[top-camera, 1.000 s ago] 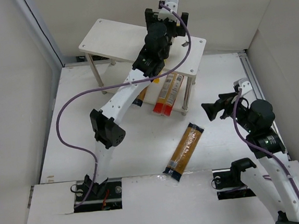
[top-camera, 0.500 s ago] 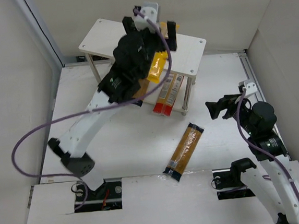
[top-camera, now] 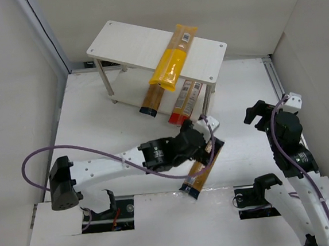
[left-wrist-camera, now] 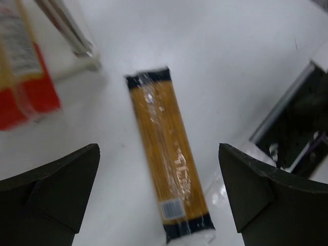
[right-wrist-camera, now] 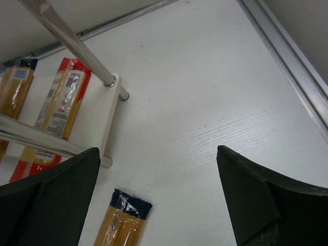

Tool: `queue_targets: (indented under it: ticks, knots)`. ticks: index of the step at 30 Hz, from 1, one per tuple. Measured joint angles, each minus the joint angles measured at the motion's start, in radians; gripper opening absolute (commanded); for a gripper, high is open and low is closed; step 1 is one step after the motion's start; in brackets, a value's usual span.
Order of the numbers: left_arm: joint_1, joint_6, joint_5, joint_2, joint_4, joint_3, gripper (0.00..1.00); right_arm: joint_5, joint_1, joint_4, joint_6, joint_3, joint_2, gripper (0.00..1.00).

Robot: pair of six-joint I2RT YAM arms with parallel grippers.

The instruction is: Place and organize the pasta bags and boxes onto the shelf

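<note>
A bright yellow bag (top-camera: 175, 61) lies across the shelf's top board (top-camera: 126, 43). On the lower board rest a clear spaghetti bag (top-camera: 152, 99) and the red-and-orange box (top-camera: 185, 101). Another clear bag of spaghetti (top-camera: 201, 171) lies on the table in front of the shelf. My left gripper (top-camera: 205, 139) hovers over that bag's far end, open. In the left wrist view the bag (left-wrist-camera: 166, 154) lies lengthwise between the spread fingers (left-wrist-camera: 51, 189), untouched. My right gripper (top-camera: 257, 112) hangs open to the right, holding nothing; its view shows the bag's dark end (right-wrist-camera: 128, 207) and the box (right-wrist-camera: 61, 107).
White walls enclose the table on three sides. A metal rail (top-camera: 276, 84) runs along the right edge. A shelf leg (right-wrist-camera: 77, 46) stands close to the right gripper's left. Dark slots at the arm bases (top-camera: 112, 211) line the near edge.
My left arm has come off the shelf top, leaving the yellow bag there, and swung down over the spaghetti bag on the table. The right arm shifted slightly right.
</note>
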Motion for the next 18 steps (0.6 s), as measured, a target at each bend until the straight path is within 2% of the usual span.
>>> queue_targets:
  ticks: [5, 13, 18]
  knots:
    - [-0.088, -0.084, 0.067, 0.037, -0.018, -0.12, 0.99, 0.034, 0.0, -0.002, 0.015, 0.0, -0.054, 1.0]
    - [-0.076, -0.145, 0.054, 0.397, -0.016, -0.048, 0.99, 0.029, 0.0, 0.0, 0.011, 0.0, -0.065, 1.0]
    - [-0.055, -0.177, 0.054, 0.491, -0.031, -0.029, 0.99, 0.014, 0.0, 0.002, 0.003, 0.0, -0.06, 1.0]
